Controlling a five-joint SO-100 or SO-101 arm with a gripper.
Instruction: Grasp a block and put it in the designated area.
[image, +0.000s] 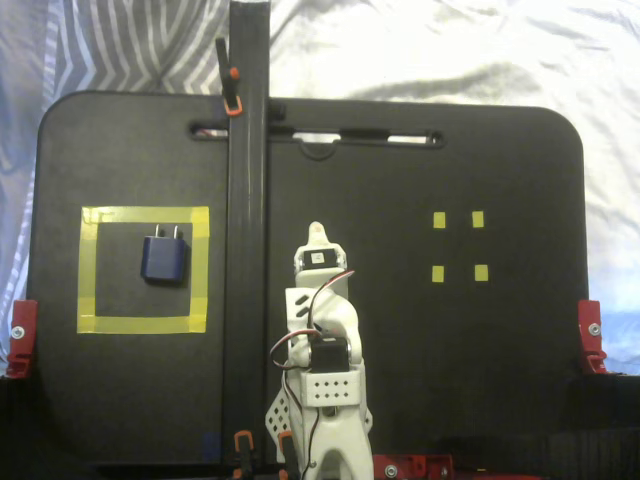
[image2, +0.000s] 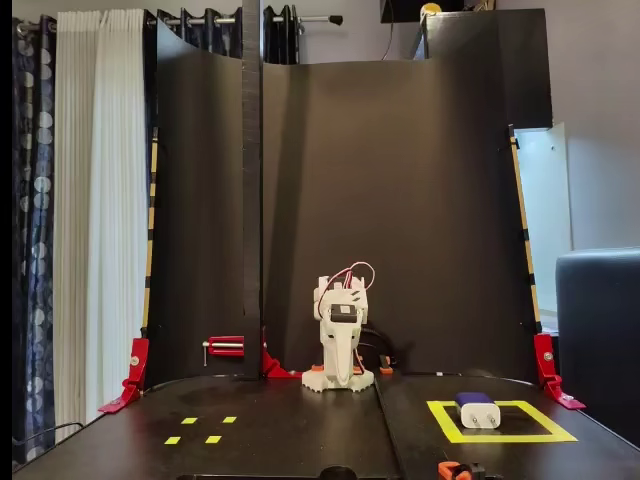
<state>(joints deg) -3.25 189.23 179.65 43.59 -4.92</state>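
One fixed view looks straight down on the black rounded tabletop (image: 450, 350), another faces the white arm (image2: 340, 340) from table level opposite; both share the yellow tape square (image: 143, 268).

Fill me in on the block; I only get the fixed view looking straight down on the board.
Observer: From the front fixed view, the block shows a white body under its blue top.
Operator: Confirm it rests flat inside the tape.
Observer: It lies flat on the board inside the yellow tape square, with nothing touching it.
Operator: Report what stands behind the arm.
Observer: A tall black backdrop rises right behind the folded arm.
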